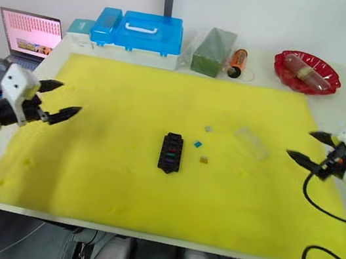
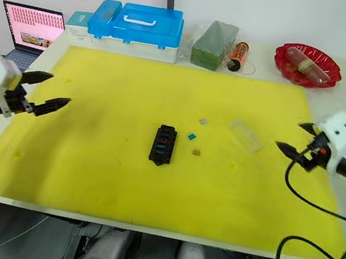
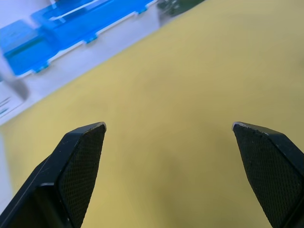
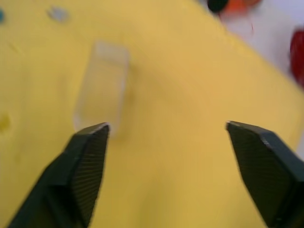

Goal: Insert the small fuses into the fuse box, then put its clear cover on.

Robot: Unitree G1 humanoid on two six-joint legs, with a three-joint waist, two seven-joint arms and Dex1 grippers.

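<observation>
The black fuse box (image 1: 171, 152) lies near the middle of the yellow mat (image 1: 118, 180), with a few coloured fuses seated in its slots. Three loose small fuses lie just right of it: a grey one (image 1: 208, 128), a teal one (image 1: 198, 144) and a tan one (image 1: 204, 160). The clear cover (image 1: 251, 142) rests flat on the mat further right, also seen as the clear cover (image 4: 102, 85) in the right wrist view. My left gripper (image 1: 66, 100) hovers open over the mat's left edge. My right gripper (image 1: 304, 146) hovers open at the right edge, pointing towards the cover.
Along the table's back edge stand a blue-lidded storage case (image 1: 139, 34), a green block (image 1: 214, 51), an orange cylinder (image 1: 237, 62) and a red bowl (image 1: 306, 72). A laptop (image 1: 30, 36) sits off the back left corner. Black cables (image 1: 331, 216) hang by my right arm.
</observation>
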